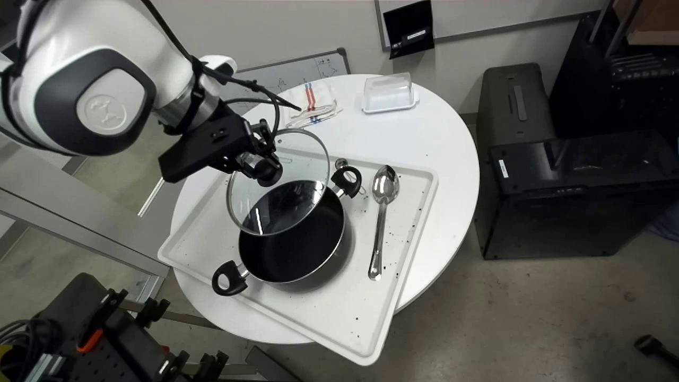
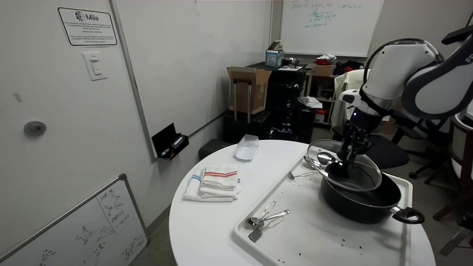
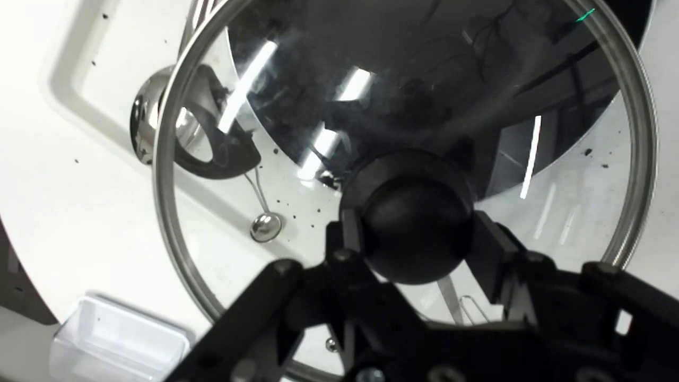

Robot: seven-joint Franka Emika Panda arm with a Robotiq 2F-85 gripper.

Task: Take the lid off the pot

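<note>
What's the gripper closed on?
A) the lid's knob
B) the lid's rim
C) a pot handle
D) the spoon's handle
A: in the wrist view, the gripper has its fingers against opposite sides of the black knob on the glass lid.

A white tray [image 1: 329, 321] overhangs the round table [image 1: 448, 154], a long metal spoon [image 1: 381, 218] lying in it. Folded white towels [image 2: 220, 184] with 2 red stripes lie near a clear-covered dish [image 1: 390, 95]. Farther back stands an open cardboard box [image 2: 241, 94].
</note>
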